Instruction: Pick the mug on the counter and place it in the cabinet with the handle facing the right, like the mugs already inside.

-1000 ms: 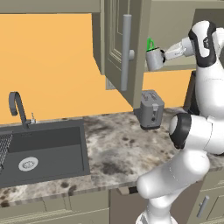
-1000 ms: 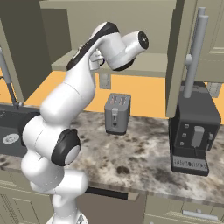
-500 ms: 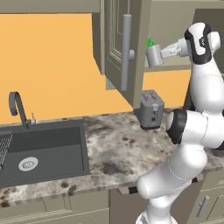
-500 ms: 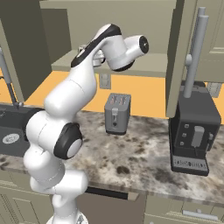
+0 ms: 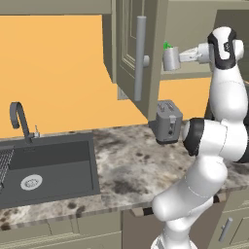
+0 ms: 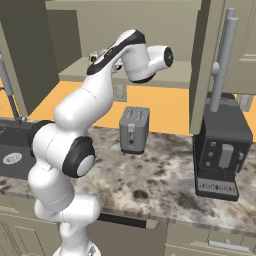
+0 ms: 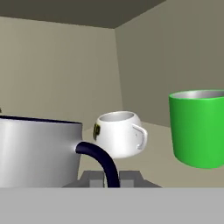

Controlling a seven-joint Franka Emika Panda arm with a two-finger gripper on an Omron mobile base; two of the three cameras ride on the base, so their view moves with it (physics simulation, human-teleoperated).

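The mug (image 5: 170, 59) hangs at the end of the tool (image 7: 105, 177), raised to shelf height at the open cabinet (image 5: 141, 58), well above the desk (image 6: 165, 175). In the hand view its pale grey wall sits close on the near left, and its thin dark loop handle (image 7: 98, 162) curves down between the tool's tips; whether the tips pinch the handle or the rim I cannot tell, nor how tightly they stand together. I judge the mug to be stiff, light, smooth-sided and liable to chip, so a hold across the rim or wall beside the handle should be surest, with the loop left free to turn to the right. Ahead of the tool, on the cabinet shelf (image 7: 153, 144), stand two other mugs: one white mug (image 7: 120, 133), its handle pointing right, straight ahead, and one green mug (image 7: 197, 129) nearer and to the right. That makes three mugs counted, one toaster (image 6: 134, 129) below the tool and one coffee machine (image 6: 222, 152).
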